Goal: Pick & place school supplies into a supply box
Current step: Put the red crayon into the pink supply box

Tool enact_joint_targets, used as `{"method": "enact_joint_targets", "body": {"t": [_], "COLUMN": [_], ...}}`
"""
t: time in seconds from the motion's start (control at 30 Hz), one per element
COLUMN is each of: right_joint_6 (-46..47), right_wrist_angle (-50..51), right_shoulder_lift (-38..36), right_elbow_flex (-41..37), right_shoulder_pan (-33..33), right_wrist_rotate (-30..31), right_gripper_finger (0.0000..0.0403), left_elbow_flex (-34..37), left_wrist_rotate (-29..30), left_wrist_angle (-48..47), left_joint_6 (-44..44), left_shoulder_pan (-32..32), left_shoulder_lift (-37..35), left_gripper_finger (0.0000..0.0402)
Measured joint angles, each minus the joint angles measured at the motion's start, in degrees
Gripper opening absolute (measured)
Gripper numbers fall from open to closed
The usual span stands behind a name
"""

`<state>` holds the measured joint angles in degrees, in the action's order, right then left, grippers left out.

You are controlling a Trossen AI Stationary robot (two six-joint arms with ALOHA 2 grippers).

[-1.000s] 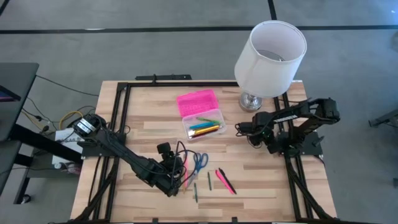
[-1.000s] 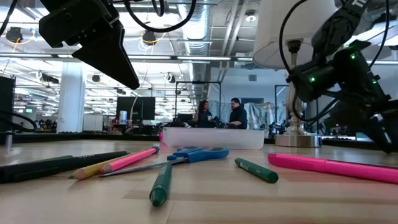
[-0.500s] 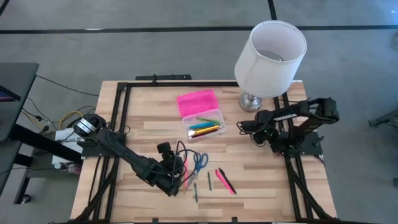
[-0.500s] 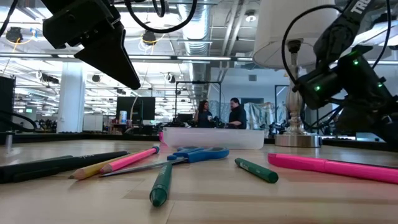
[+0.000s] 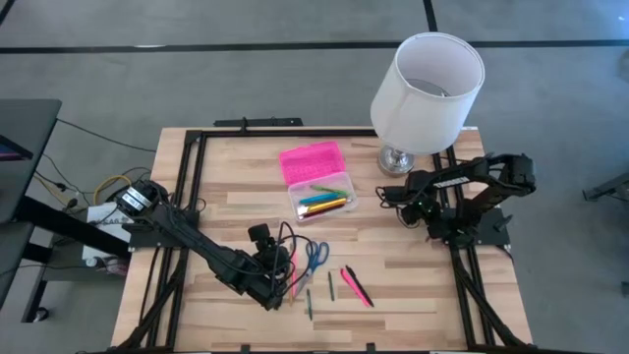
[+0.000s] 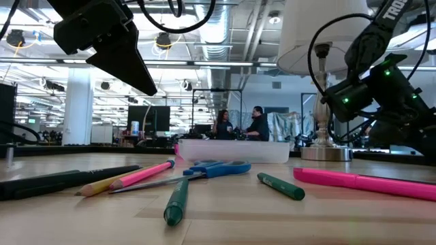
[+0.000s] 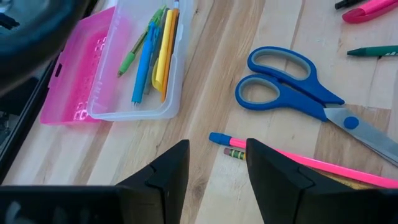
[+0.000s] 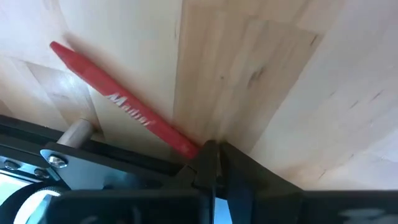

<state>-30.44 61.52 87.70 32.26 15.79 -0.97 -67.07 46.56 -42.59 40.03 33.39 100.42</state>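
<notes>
Supply box (image 5: 319, 192) sat open near the table's middle, its pink lid (image 5: 311, 160) folded back toward the lamp (image 5: 428, 93) side, with green, blue, yellow and orange pens lying in the clear tray. Closer to the table's front edge lay blue-handled scissors (image 5: 315, 258), a pink pencil (image 7: 298, 160), two green pens and a pink marker (image 5: 356, 286), all loose on the wood. Left gripper (image 7: 216, 163) hovered above the pink pencil's eraser end, fingers spread apart and empty. Right gripper (image 8: 210, 163) was beside the lamp base, fingers nearly closed and empty beside the end of a red pen (image 8: 118, 102) close above the table
</notes>
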Motion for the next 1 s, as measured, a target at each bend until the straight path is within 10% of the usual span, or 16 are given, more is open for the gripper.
{"method": "enact_joint_targets", "body": {"t": [1.0], "right_joint_6": [6.9], "right_wrist_angle": [6.9], "right_shoulder_lift": [0.0], "right_elbow_flex": [11.3], "right_shoulder_pan": [-12.1], "right_wrist_rotate": [-2.5], "right_gripper_finger": [0.0008], "left_elbow_flex": [0.0], "left_wrist_rotate": [-0.9], "left_wrist_angle": [0.0], "left_joint_6": [-1.2], "left_shoulder_pan": [-1.9], "left_shoulder_lift": [0.0], "left_gripper_finger": [0.0154]}}
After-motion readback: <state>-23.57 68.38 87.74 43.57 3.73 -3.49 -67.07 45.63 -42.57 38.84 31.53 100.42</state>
